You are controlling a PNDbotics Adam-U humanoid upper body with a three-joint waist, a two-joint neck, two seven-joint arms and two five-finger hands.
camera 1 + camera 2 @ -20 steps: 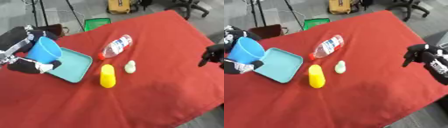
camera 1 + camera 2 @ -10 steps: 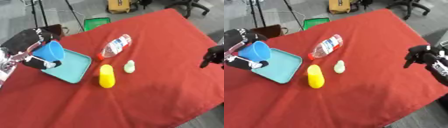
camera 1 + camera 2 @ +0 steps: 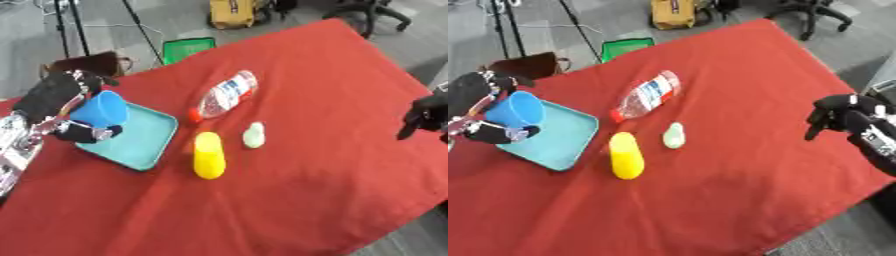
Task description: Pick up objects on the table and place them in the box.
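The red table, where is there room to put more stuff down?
The near half of the table, below the yellow cup and pale bottle, is bare, as is the strip toward the right hand. It is crowded around the tray, where the left hand holds the blue cup, and by the clear bottle.

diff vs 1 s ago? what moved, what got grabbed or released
The left robot hand still holds the blue cup, and has carried it down and toward the far left edge of the teal tray; not released. The right robot hand stays near the table's right edge, holding nothing. The yellow cup, clear bottle and small pale green item lie where they were.
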